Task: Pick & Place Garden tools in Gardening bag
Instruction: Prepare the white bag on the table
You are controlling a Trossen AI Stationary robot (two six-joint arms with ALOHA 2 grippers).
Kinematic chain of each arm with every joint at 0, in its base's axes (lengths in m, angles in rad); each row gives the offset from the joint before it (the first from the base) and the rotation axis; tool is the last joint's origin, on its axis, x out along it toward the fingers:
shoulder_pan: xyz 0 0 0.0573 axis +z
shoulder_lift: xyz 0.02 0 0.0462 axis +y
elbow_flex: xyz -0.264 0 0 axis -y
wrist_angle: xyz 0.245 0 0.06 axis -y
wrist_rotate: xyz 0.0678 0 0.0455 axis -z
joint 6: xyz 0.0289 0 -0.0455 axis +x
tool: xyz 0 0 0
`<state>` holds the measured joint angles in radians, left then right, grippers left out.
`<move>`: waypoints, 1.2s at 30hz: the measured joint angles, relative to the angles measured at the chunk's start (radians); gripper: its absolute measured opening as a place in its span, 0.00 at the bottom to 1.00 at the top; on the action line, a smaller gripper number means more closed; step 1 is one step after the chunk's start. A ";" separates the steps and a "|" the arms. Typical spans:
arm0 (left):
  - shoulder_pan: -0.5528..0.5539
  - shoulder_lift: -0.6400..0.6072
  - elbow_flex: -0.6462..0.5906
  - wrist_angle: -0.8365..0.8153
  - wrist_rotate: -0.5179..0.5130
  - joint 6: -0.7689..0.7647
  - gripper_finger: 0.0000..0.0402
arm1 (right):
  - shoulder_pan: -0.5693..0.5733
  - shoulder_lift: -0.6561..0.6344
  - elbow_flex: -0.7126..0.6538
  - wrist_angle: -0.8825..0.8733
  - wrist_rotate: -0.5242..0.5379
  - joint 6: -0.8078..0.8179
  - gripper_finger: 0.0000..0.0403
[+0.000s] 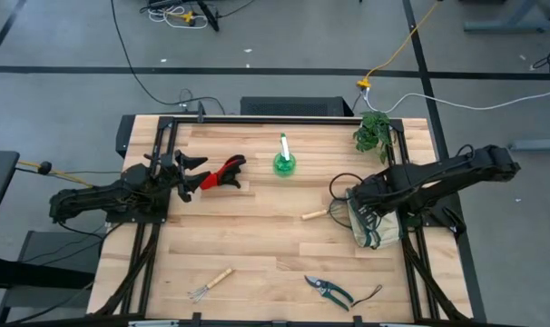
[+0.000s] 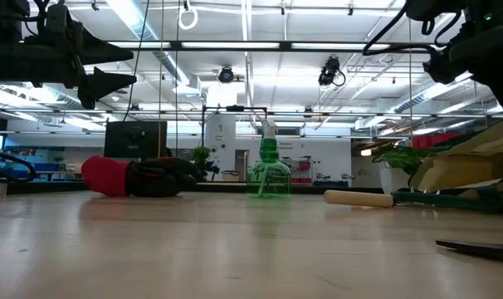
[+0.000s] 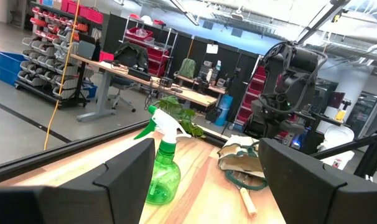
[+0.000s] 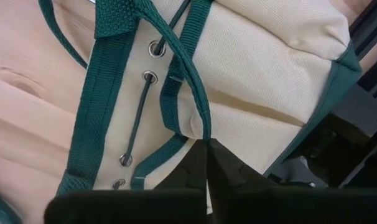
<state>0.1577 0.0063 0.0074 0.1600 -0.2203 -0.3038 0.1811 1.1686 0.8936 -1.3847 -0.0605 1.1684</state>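
Pinching woven green trim of the canvas gardening bag, right claw closed; left claw gapes empty.

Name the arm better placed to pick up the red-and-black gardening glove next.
Left. The left gripper, fingers open, hovers right beside the red-and-black gardening glove, while the right gripper is pinched on the beige canvas bag's green trim.

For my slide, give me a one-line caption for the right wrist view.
Right gripper pinched shut on the gardening bag, gripping its dark green trim.
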 joint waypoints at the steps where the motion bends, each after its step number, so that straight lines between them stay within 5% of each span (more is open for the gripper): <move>1: 0.000 0.000 0.000 0.000 0.000 0.000 0.73 | 0.000 0.006 0.000 0.000 -0.001 -0.013 0.00; 12: 0.000 0.000 0.000 0.000 0.000 0.000 0.73 | -0.001 0.015 0.068 -0.020 0.039 -0.074 0.00; 36: 0.000 0.000 0.000 0.000 0.000 -0.001 0.73 | -0.001 0.014 0.523 -0.026 0.430 -0.230 0.00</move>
<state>0.1577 0.0063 0.0071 0.1604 -0.2199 -0.3046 0.1799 1.1826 1.4165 -1.4107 0.3693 0.9384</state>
